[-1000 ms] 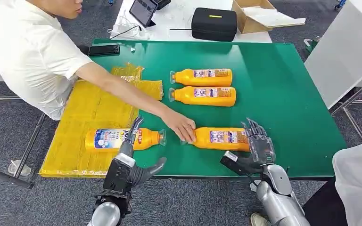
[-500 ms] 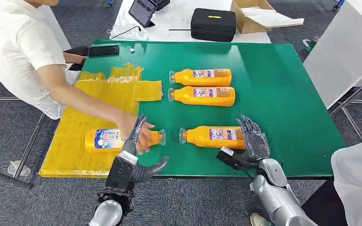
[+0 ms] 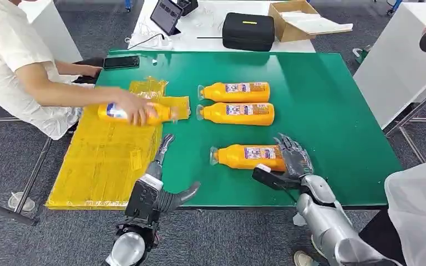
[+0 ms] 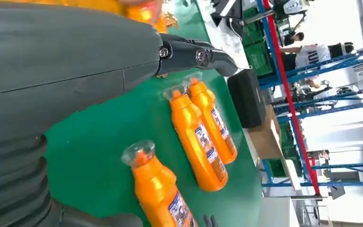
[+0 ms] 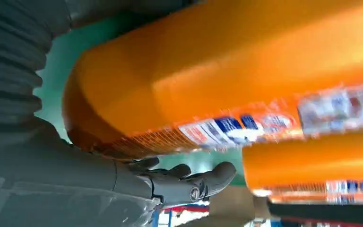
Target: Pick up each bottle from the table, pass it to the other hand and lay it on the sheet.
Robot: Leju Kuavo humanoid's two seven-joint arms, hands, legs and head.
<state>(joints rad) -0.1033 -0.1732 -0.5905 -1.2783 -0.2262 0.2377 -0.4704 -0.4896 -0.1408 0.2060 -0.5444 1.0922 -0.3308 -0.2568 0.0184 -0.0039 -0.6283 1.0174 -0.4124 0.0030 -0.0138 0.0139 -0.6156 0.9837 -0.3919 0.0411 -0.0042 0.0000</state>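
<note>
right hand: lower right of centre in the head view, fingers curled round the base end of the nearest bottle; thumb side toward the table's near edge, looks clamped on it, though bottle not yet lifted off the green table.
right wrist view: orange base of that bottle close against the palm, dark fingers wrapping beneath it.
left hand: lower centre-left, at the table's near edge, fingers spread apart, holding nothing; one finger pointing up-frame toward the yellow sheet.
nearest bottle, axis: lying on its side, long axis running left-right across the frame, cap toward frame left, base toward frame right inside the right hand.
key relation: cap end points toward the left hand, well apart from it; right hand plainly the nearer, left hand the receiver. judged: a lift and a swing toward frame left would present the neck for the handover.
other bottles: a pair, side by side, just touching, upper centre, same left-right axis, caps to frame left.
sheet: left half of the frame, overhanging the table's left edge.
person's hand: upper left, holding another bottle over the far end of the sheet.
risk, judged: grip at the very base, so cap end may droop on lifting.
</note>
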